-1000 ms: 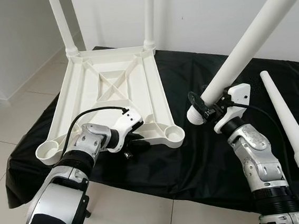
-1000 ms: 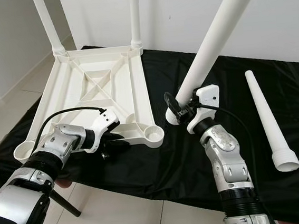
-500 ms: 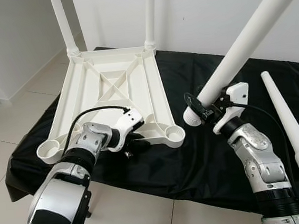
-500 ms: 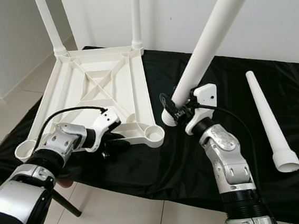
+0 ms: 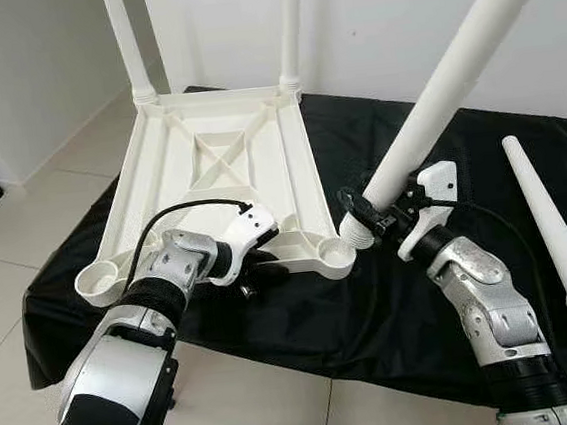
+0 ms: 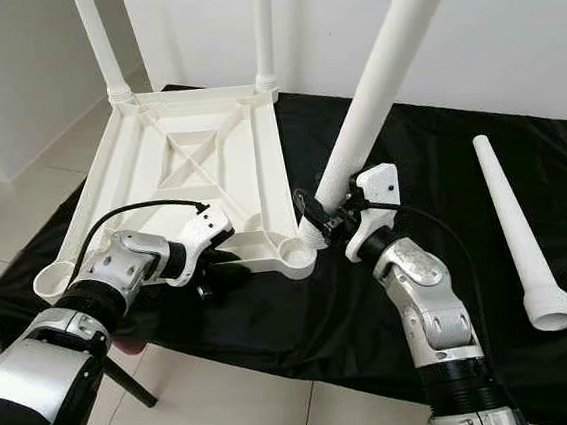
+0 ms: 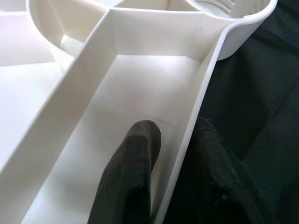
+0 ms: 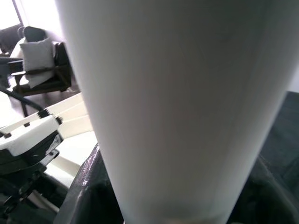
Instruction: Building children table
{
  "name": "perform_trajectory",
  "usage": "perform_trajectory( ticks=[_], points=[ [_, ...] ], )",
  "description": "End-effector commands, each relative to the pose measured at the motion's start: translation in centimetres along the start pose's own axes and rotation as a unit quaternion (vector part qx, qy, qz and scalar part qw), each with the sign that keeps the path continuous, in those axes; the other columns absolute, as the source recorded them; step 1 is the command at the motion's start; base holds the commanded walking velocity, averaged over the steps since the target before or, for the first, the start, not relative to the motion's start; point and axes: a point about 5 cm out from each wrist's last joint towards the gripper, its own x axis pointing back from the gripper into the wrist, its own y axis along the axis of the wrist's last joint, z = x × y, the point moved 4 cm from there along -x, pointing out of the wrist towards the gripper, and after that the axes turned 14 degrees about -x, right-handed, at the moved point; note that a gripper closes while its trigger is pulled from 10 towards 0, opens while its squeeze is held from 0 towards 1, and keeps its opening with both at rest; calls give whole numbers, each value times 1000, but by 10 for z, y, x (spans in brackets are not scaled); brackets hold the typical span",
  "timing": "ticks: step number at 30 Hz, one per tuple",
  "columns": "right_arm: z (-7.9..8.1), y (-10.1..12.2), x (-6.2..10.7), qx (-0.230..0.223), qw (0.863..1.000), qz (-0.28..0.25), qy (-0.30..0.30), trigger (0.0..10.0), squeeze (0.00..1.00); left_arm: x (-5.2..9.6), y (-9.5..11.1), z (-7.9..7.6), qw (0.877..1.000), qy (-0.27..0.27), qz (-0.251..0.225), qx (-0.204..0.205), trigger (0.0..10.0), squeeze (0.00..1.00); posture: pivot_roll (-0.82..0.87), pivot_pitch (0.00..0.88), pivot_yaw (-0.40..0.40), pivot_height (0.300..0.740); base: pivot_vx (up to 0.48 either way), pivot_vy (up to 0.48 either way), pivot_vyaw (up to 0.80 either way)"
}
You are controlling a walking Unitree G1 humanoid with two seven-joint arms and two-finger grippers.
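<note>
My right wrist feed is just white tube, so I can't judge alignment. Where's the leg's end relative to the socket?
Observer: The leg in the right end effector is tilted, its ribbed end beside the near corner socket, not seated.
Operator: Tabletop braced?
Observer: The left end effector straddles the upturned tabletop's near rim, one finger each side.
Operator: More legs?
Observer: One spare leg lies on the black cloth.
</note>
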Motion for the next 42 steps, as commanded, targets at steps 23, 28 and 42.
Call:
perform_trajectory(
  ticks=[23,28,42],
  points=[
    [-2,-1,-3,7,1000,7,5,10000,0,0,3,18,994,105,25,-31,10000,0,-68,18,-17,740,0,0,0],
    [-2,-1,-2,8,1000,7,3,10000,0,0,2,18,994,103,25,-32,10000,0,-69,19,-16,740,0,0,0],
    [-1,-1,-1,6,1000,6,2,10000,0,0,2,16,994,97,25,-34,10000,0,-66,28,-15,740,0,0,0]
  ],
)
